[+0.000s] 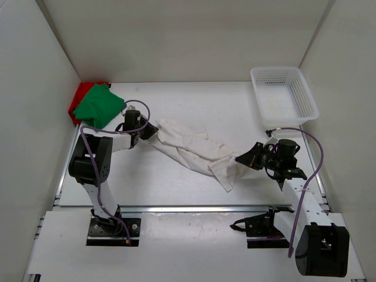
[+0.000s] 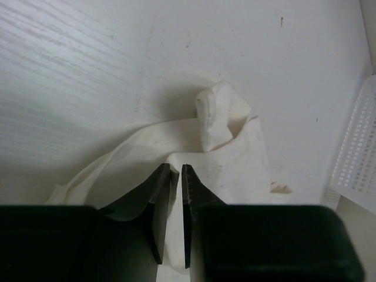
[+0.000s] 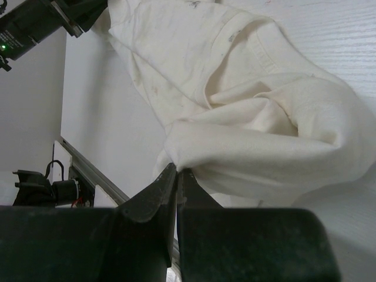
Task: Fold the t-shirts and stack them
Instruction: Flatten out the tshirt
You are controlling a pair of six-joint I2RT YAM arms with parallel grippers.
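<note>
white t-shirt [image 1: 188,150] long axis spans claw to claw | right gripper [image 3: 177,171] clamped on its end | left gripper [image 2: 175,170] nearly together over cloth, hold unclear

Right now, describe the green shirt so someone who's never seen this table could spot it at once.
Look to the far left corner of the table, where the walls meet. A small heap of cloth sits there; the green t-shirt is the upper piece, lying over the red t-shirt, unlike the white t-shirt stretched across mid-table.
</note>
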